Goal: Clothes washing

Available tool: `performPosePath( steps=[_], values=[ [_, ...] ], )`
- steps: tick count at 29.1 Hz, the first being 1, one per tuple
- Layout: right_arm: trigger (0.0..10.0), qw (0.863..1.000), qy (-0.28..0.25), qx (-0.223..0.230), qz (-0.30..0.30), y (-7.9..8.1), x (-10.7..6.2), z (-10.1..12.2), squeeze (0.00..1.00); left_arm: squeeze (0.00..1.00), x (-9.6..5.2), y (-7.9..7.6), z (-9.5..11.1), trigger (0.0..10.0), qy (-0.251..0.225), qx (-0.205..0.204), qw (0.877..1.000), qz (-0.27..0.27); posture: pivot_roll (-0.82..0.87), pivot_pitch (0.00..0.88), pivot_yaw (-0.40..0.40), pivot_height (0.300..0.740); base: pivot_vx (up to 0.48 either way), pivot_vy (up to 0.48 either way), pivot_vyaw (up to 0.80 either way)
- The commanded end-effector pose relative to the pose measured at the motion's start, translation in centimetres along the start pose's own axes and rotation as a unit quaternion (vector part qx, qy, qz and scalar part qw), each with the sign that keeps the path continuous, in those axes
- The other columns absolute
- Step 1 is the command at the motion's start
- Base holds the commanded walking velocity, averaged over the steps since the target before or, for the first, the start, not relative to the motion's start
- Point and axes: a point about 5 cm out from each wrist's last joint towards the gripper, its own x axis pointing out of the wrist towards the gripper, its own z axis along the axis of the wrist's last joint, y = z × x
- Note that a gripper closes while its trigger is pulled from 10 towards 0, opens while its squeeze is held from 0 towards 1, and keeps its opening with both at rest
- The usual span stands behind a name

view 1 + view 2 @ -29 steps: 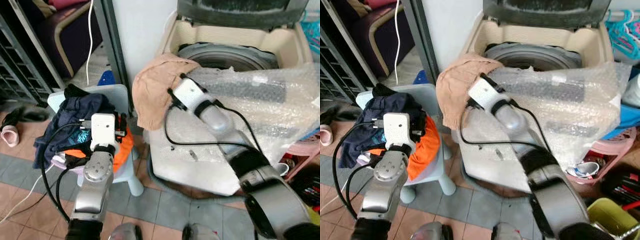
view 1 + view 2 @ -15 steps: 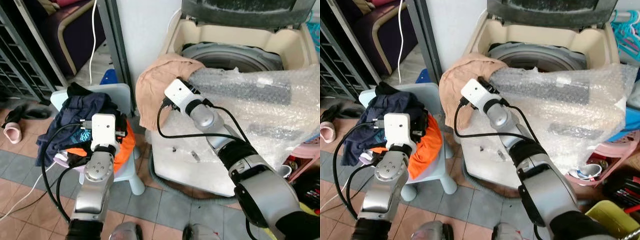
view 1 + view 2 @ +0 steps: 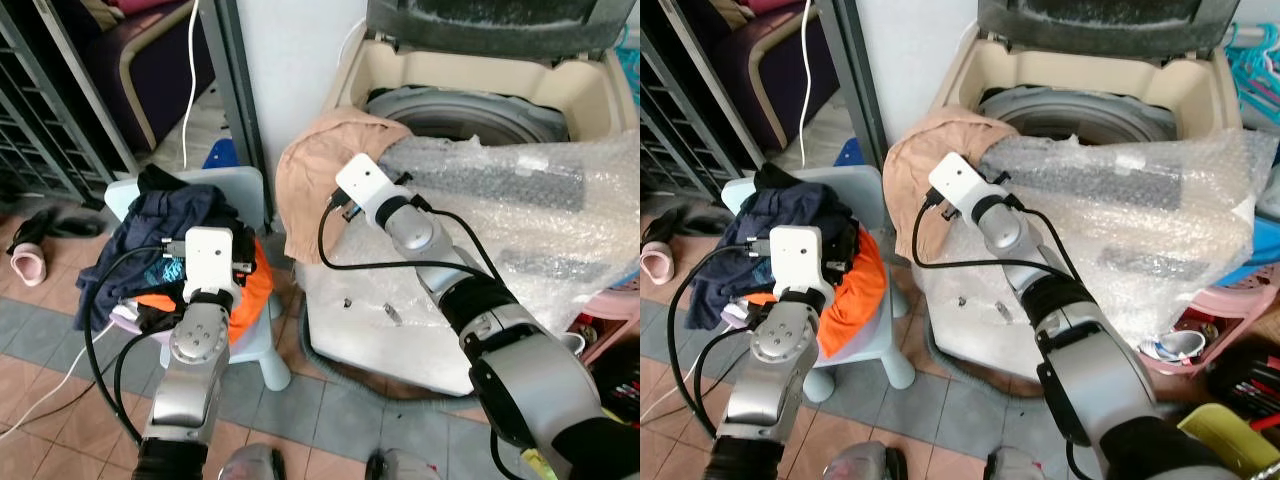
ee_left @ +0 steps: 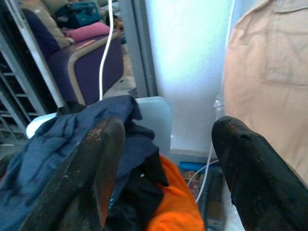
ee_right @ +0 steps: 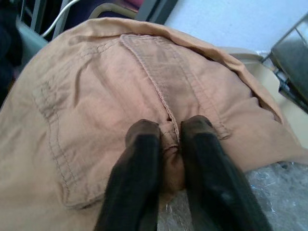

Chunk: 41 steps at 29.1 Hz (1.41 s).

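A tan garment (image 3: 325,175) hangs over the front left corner of the open top-loading washing machine (image 3: 470,105). My right gripper (image 5: 168,139) is shut on a fold of that tan garment (image 5: 120,96), at the machine's corner. A pile of dark blue, black and orange clothes (image 3: 170,240) lies on a small pale blue chair (image 3: 245,190) left of the machine. My left gripper (image 4: 166,139) is open and hovers just above the pile of clothes (image 4: 96,159), with nothing between its fingers (image 4: 91,168).
Bubble wrap (image 3: 520,220) covers the machine's front and right side. The machine's dark lid (image 3: 490,25) stands raised at the back. A metal post (image 3: 235,90) and a purple seat (image 3: 130,50) are behind the chair. Shoes (image 3: 35,240) and a white cable (image 3: 45,380) lie on the tiled floor.
My right gripper has drawn back left along the machine's corner and closed on the tan garment. The camera has shifted slightly. The left arm holds still over the pile.
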Motion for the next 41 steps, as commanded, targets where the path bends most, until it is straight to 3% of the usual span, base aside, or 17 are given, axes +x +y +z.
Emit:
performPosePath(
  steps=[1,3,5,12,13,14,16,17,18,19,20,21,23,24,28,34,41],
  values=[
    [0.0,0.998,0.042,0.026,-0.034,-1.4,-0.3,-1.4,0.0,0.0,0.1,0.2,-0.1,10.0,0.001,0.006,1.0,0.006,0.0,0.044,0.042,0.74,0.0,0.0,0.0],
    [0.0,0.99,0.033,0.107,-0.083,-3.4,-0.2,-0.9,0.0,0.0,0.1,0.1,-0.1,10.0,0.001,0.006,1.0,0.007,-0.01,0.039,0.041,0.74,0.0,0.0,0.0],
    [0.0,0.982,0.024,0.15,-0.11,-4.5,-0.2,-0.6,0.0,0.0,0.1,0.2,-0.1,10.0,0.001,0.006,1.0,0.008,-0.01,0.039,0.041,0.74,0.0,0.0,0.0],
    [0.0,0.954,-0.021,0.255,-0.154,-6.8,-0.4,0.3,0.0,0.0,0.2,0.3,-0.1,10.0,0.0,0.007,1.0,0.006,-0.01,0.037,0.047,0.74,0.0,0.0,0.0],
    [0.0,0.948,-0.027,0.272,-0.165,-7.3,-0.5,0.3,0.0,0.0,0.2,0.3,-0.1,10.0,0.0,0.008,1.0,0.006,-0.01,0.035,0.048,0.74,0.0,0.0,0.0],
    [0.0,0.931,-0.04,0.304,-0.196,-8.6,-0.8,0.4,0.0,0.0,0.2,0.3,-0.1,10.0,0.0,0.009,1.0,0.006,-0.01,0.034,0.049,0.74,0.0,0.0,0.0],
    [0.0,0.92,-0.052,0.309,-0.237,-10.2,-1.2,0.5,0.0,0.0,0.3,0.3,-0.1,10.0,0.0,0.01,1.0,0.006,0.0,0.032,0.051,0.74,0.0,0.0,0.0],
    [0.0,0.901,-0.048,0.302,-0.308,-12.6,-2.2,0.1,0.0,0.0,0.3,0.4,-0.1,10.0,0.0,0.011,1.0,0.006,0.0,0.031,0.052,0.74,0.0,0.0,0.0],
    [0.0,0.891,-0.039,0.303,-0.337,-13.5,-2.7,-0.1,0.0,0.0,0.3,0.4,-0.1,10.0,0.0,0.011,1.0,0.007,0.0,0.031,0.052,0.74,0.0,0.0,0.0],
    [3.9,0.881,-0.021,0.288,-0.374,-14.7,-3.3,-0.5,0.0,0.0,0.3,0.4,-0.1,10.0,0.0,0.012,1.0,0.007,0.0,0.031,0.052,0.74,0.0,0.0,0.0],
    [5.6,0.882,-0.012,0.266,-0.388,-15.1,-3.6,-0.6,0.0,0.0,0.3,0.4,-0.1,10.0,0.0,0.012,1.0,0.007,0.0,0.031,0.052,0.74,0.0,0.0,0.0],
    [10.0,0.892,-0.009,0.202,-0.405,-16.0,-3.9,-0.2,0.0,0.0,0.3,0.4,-0.1,10.0,0.0,0.012,1.0,0.006,0.0,0.031,0.052,0.74,0.0,0.0,0.0],
    [10.0,0.901,-0.027,0.168,-0.399,-16.3,-4.0,0.6,0.0,0.0,0.4,0.4,-0.1,10.0,0.0,0.012,1.0,0.006,-0.01,0.027,0.051,0.74,0.0,0.0,0.0],
    [10.0,0.905,-0.037,0.161,-0.393,-16.2,-3.9,0.9,1.0,0.0,0.4,0.4,-0.1,10.0,0.0,0.012,1.0,0.007,-0.01,0.027,0.051,0.74,0.0,0.0,0.0],
    [10.0,0.918,-0.065,0.138,-0.365,-15.4,-3.6,1.5,1.0,0.0,0.4,0.4,-0.1,10.0,-0.001,0.012,1.0,0.007,-0.01,0.027,0.051,0.74,0.0,0.0,0.0],
    [10.0,0.946,-0.098,0.107,-0.289,-12.2,-3.6,1.1,1.0,0.0,0.5,0.5,0.0,10.0,0.001,0.013,1.0,0.018,-0.01,0.037,0.056,0.74,0.0,0.0,0.0],
    [10.0,0.951,-0.17,0.111,-0.232,-9.6,-5.9,2.3,1.0,0.0,0.8,1.0,1.1,10.0,-0.012,0.022,0.999,0.028,-0.02,0.084,0.061,0.74,0.0,0.0,0.0]
  ],
)
